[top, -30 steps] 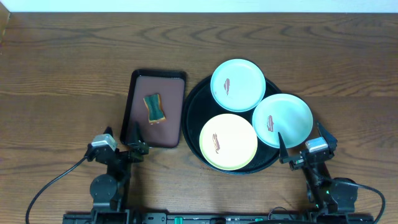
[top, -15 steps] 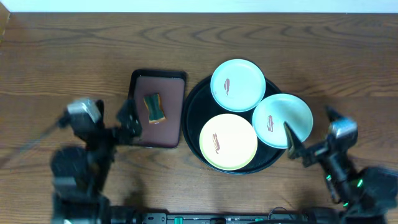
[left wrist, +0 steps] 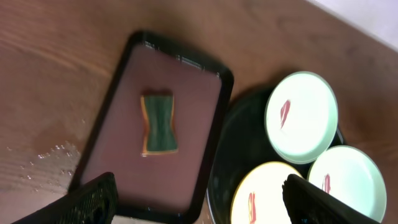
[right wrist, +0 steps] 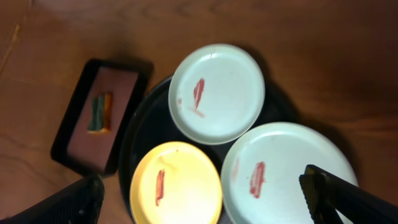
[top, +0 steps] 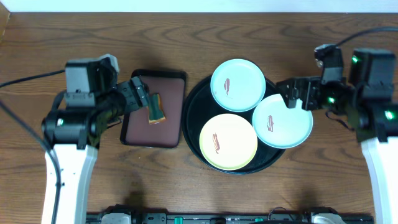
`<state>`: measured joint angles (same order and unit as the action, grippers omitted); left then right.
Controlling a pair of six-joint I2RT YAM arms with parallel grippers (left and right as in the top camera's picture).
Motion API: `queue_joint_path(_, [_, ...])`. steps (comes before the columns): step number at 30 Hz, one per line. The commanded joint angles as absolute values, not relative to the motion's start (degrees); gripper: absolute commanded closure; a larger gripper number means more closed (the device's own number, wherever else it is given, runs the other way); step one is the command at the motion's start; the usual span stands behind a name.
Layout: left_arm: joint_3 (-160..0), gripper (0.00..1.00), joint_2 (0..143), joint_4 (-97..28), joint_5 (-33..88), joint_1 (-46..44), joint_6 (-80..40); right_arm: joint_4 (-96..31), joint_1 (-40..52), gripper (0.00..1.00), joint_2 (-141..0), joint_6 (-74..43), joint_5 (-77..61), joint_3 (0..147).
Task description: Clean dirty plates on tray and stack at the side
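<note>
The round black tray (top: 194,115) holds three plates, each with a red-brown smear: a mint one (top: 237,85) at the back, a mint one (top: 282,121) on the right rim, a yellow one (top: 228,142) in front. My left gripper (top: 137,98) hangs open and empty above the left half of a brown tray. My right gripper (top: 298,93) hangs open and empty above the far edge of the right mint plate. The right wrist view shows all three plates, the yellow plate (right wrist: 177,183) lowest, between the right gripper's (right wrist: 208,199) spread fingers.
A rectangular dark brown tray (top: 171,124) lies left of the black tray with a green and orange sponge (top: 154,107) on it. In the left wrist view water droplets (left wrist: 50,152) dot the wooden table beside that tray. Cables trail from both arms.
Both arms have risen from the table's front edge. The left moved up over the brown tray, the right up over the right mint plate. Both grippers stayed open.
</note>
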<state>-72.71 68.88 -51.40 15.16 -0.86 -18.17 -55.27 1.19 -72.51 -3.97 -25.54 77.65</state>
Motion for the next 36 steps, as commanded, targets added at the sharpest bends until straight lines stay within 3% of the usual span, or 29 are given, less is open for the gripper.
queue_joint_path(1, [-73.36,0.14,71.77,-51.94,17.78,-1.13,-18.31,-55.46,0.8,0.01,-76.38,-5.98,-28.93,78.89])
queue_joint_path(7, [-72.95,0.17,82.74,-53.89,16.73,-3.79,-18.55,-56.86,1.02,0.01,-81.56,-6.83,-30.59,78.87])
queue_joint_path(10, [-72.82,0.19,89.91,-53.47,7.84,-6.11,-21.21,-55.53,1.93,0.01,-82.02,-6.83,-32.77,78.87])
queue_joint_path(14, [-72.82,0.37,98.76,-52.6,7.27,-6.72,-23.75,-55.11,3.31,0.01,-82.02,-6.83,-33.69,78.87])
queue_joint_path(18, [-72.82,0.41,107.13,-50.78,10.0,-6.74,-24.97,-55.72,3.75,0.01,-82.02,-6.83,-33.69,78.87])
queue_joint_path(19, [-72.82,0.44,108.44,-50.37,9.85,-6.72,-24.99,-55.7,3.75,0.01,-82.02,-6.83,-33.69,78.87])
queue_joint_path(22, [-72.82,0.77,112.18,-48.8,9.91,-6.74,-25.85,-55.46,3.75,0.01,-82.02,-6.81,-33.61,78.87])
queue_joint_path(24, [-72.82,0.92,113.4,-48.56,10.28,-7.18,-25.8,-55.51,3.75,0.01,-82.02,-6.81,-32.93,78.87])
queue_joint_path(31, [-76.38,0.92,110.02,-55.96,11.35,-6.37,-23.83,-55.51,3.75,0.01,-82.02,-6.83,-32.8,78.87])
queue_joint_path(34, [-77.91,0.59,106.1,-56.58,11.0,-6.0,-23.62,-55.48,3.75,0.01,-82.02,-6.81,-32.77,78.87])
queue_joint_path(36, [-77.91,0.48,104.18,-55.18,9.19,-6.04,-23.59,-55.48,3.75,0.01,-82.02,-6.81,-32.77,78.87])
